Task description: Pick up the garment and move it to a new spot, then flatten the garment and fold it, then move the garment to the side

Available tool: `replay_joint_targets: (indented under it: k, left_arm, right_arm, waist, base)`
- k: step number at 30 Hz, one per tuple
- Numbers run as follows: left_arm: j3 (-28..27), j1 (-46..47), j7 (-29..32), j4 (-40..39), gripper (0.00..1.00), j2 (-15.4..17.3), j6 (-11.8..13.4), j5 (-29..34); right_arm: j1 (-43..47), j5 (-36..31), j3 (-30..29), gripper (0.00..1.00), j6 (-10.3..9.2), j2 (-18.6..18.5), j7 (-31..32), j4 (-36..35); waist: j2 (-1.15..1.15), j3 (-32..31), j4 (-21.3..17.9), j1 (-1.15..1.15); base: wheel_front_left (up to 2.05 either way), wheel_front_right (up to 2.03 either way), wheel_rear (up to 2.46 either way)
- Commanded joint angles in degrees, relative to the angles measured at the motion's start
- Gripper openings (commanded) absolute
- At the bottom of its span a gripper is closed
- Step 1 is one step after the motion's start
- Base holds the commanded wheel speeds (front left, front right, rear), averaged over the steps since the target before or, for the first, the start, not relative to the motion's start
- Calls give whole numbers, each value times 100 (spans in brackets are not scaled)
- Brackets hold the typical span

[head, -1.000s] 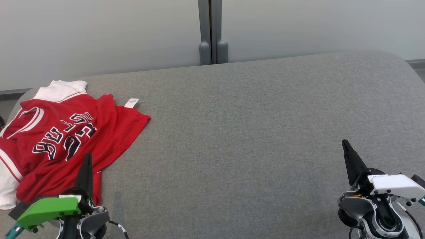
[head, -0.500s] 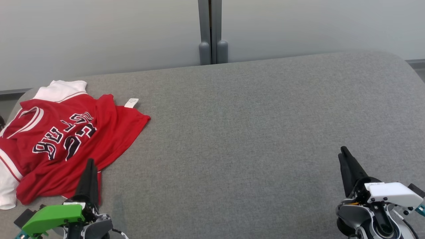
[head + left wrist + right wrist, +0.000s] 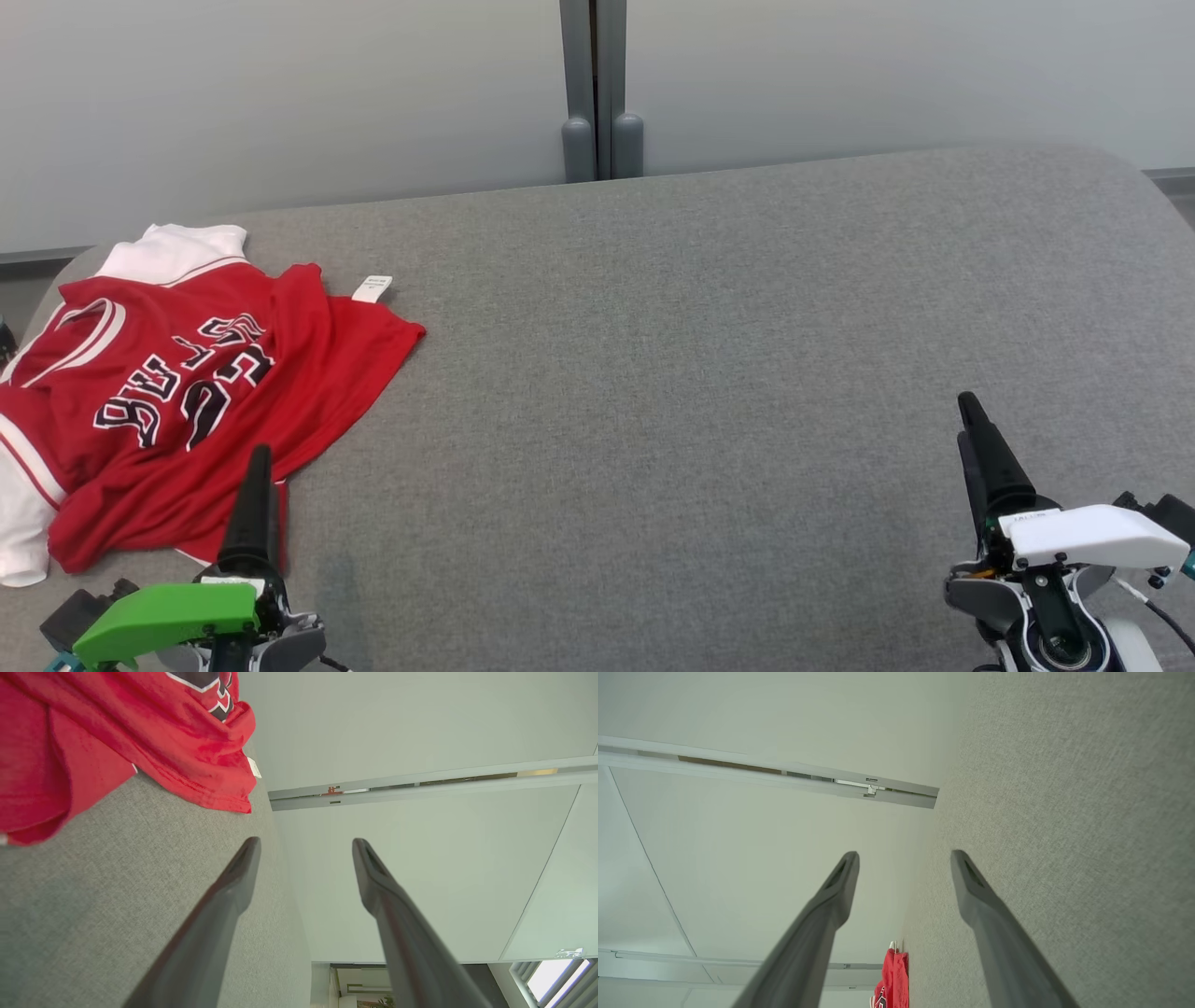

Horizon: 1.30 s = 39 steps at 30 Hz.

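One red jersey (image 3: 187, 392) lies rumpled at the bench's (image 3: 700, 373) left end, one white tag (image 3: 372, 288) showing. The left gripper (image 3: 306, 842) is by its hem and the right gripper (image 3: 904, 855) well apart, fingers on both spread, empty.

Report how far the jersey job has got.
Done: nothing that shows; the red jersey lies rumpled and unfolded at the left end of the grey padded surface. In hand: the left gripper hangs open and empty beside the jersey's near hem; the right gripper is open and empty, far off to the right. Left: picking up, moving, flattening, folding, setting aside.
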<state>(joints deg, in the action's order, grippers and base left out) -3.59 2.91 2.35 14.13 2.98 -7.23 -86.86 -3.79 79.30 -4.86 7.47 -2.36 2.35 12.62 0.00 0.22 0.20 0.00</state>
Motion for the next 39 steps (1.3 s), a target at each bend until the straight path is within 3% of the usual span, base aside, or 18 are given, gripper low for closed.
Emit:
replay_joint_targets:
  k: [1, 20, 39]
  left_arm:
    - [-4, 38, -72, -112, 100, 66, -9, 235]
    - [24, -158, -505, -301, 100, 85, -16, 2530]
    - [205, -368, -863, -367, 100, 282, -22, 4417]
  right_arm:
    - [-51, -359, 36, 100, 2, -31, -73, -186]
    - [36, -3233, 432, 100, 2, -41, -506, -526]
    - [120, -5099, 471, 100, 2, -48, -864, -544]
  waist:
    - [0, 0, 3, 0]
    - [0, 9, 14, 0]
    - [0, -7, 45, 0]
  base:
    - [0, 0, 0]
    - [0, 0, 0]
    - [0, 0, 0]
